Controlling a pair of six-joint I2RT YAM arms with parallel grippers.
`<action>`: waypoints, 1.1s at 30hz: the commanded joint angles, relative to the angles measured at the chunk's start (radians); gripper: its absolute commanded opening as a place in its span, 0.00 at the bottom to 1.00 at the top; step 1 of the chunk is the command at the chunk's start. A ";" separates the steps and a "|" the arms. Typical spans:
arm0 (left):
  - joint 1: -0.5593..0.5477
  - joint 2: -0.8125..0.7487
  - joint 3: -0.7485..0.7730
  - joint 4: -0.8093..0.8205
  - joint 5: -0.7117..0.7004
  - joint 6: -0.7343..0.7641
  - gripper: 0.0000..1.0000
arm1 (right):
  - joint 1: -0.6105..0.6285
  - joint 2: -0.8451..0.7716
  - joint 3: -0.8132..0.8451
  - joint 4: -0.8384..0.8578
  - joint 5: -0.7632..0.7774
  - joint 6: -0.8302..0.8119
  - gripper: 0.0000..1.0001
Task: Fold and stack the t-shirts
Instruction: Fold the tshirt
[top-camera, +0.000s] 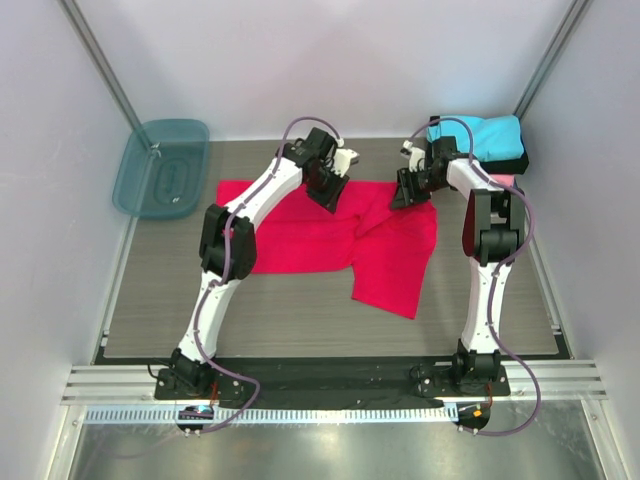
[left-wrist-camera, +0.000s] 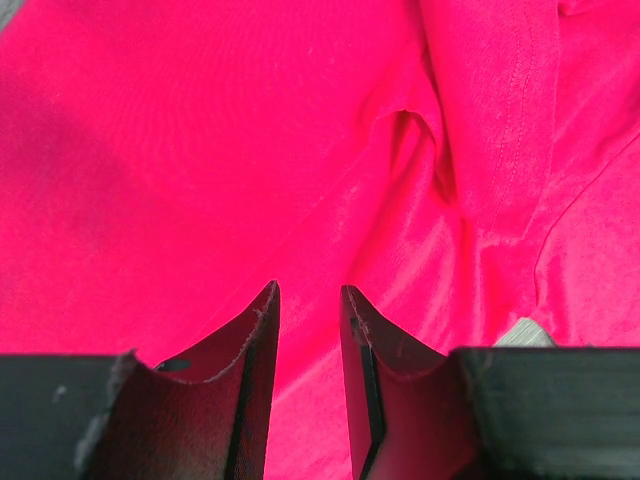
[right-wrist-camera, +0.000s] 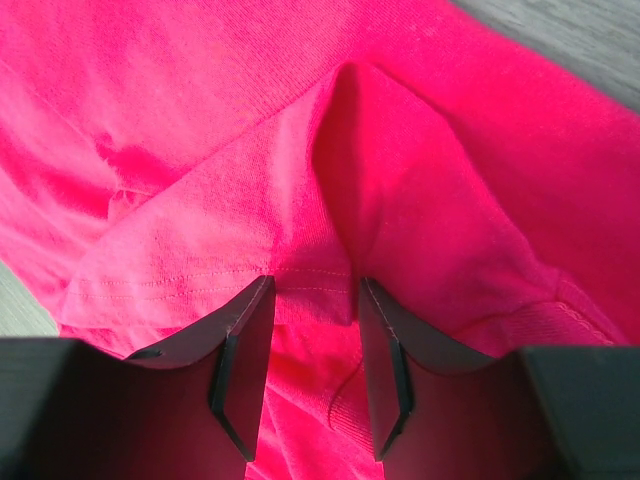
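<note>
A large bright red t-shirt (top-camera: 300, 235) lies spread and rumpled across the middle of the table, with one flap hanging toward the front (top-camera: 390, 280). My left gripper (top-camera: 328, 192) is low over its back edge. In the left wrist view the left gripper (left-wrist-camera: 308, 290) stands open, with wrinkled red cloth (left-wrist-camera: 200, 150) under the gap. My right gripper (top-camera: 405, 195) is over the shirt's back right part. The right gripper (right-wrist-camera: 315, 282) is also open, astride a stitched hem and a raised fold of red cloth (right-wrist-camera: 400, 180). Folded cyan (top-camera: 480, 135), black (top-camera: 505, 161) and pink (top-camera: 503, 181) t-shirts are stacked at the back right.
A translucent teal plastic bin (top-camera: 160, 168) lies at the back left, partly off the table (top-camera: 180, 310). White walls and metal posts close in the sides and back. Bare grey table (right-wrist-camera: 560, 40) shows beyond the cloth in the right wrist view.
</note>
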 joint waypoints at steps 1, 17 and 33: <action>0.001 -0.019 0.037 0.011 0.019 0.001 0.32 | 0.001 -0.035 0.002 -0.014 0.017 -0.003 0.45; 0.001 -0.045 0.022 0.008 -0.002 0.018 0.32 | 0.001 -0.202 -0.037 -0.043 -0.012 0.009 0.01; 0.027 -0.119 -0.019 0.002 -0.033 0.042 0.32 | 0.001 -0.529 -0.283 -0.218 0.000 -0.069 0.01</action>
